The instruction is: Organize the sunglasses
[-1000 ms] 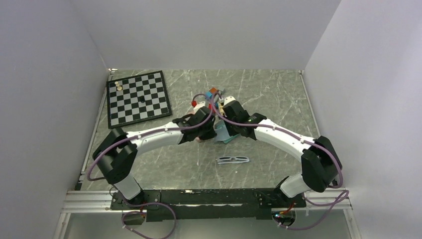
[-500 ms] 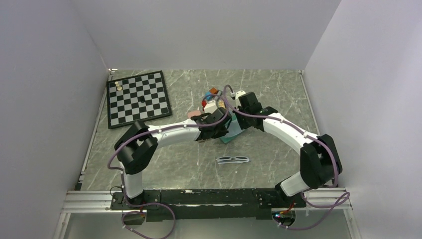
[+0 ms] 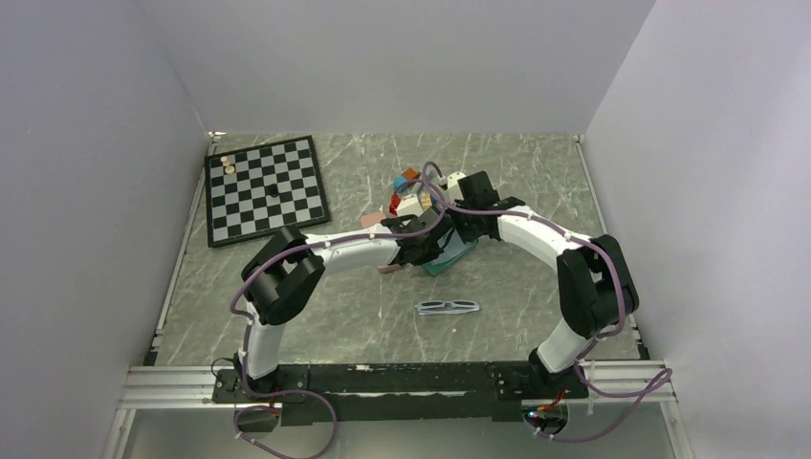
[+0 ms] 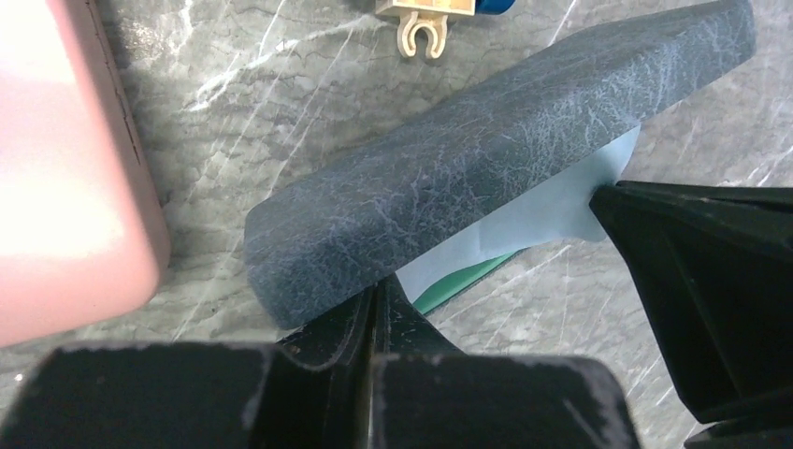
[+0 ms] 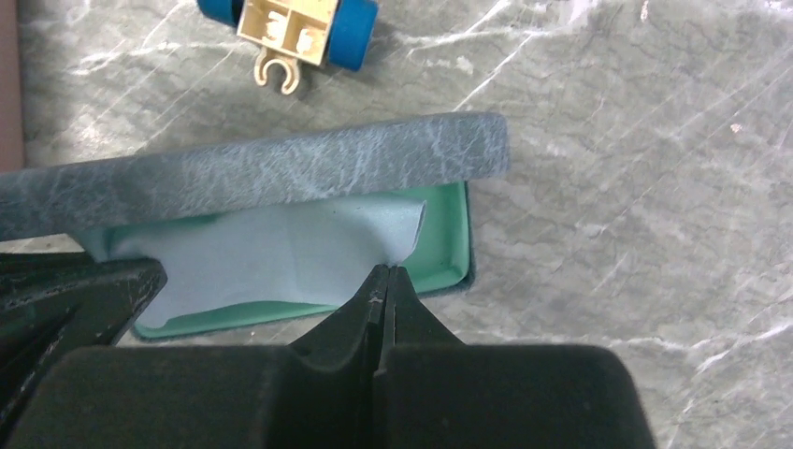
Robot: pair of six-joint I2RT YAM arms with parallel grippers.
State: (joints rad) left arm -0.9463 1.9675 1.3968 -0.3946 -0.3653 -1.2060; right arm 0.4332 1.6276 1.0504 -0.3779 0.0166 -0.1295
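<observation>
Your pale sunglasses [image 3: 448, 307] lie on the table [image 3: 516, 172], apart from both arms. The left gripper [image 4: 374, 297] and right gripper [image 5: 382, 279] have their fingers pressed together at the slate-blue case [image 5: 262, 173] — you cannot tell whether either pinches the blue cloth [image 5: 281, 253]. The lid hides most of the inside.

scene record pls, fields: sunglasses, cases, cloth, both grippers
sunglasses: pale pair, lying on table, untouched
blue case: lid ajar, green lining
cloth: inside blue case
pink case: beside blue case
left gripper: shut, tips at the lid's edge
right gripper: shut at cloth edge; grip on cloth unclear
</observation>
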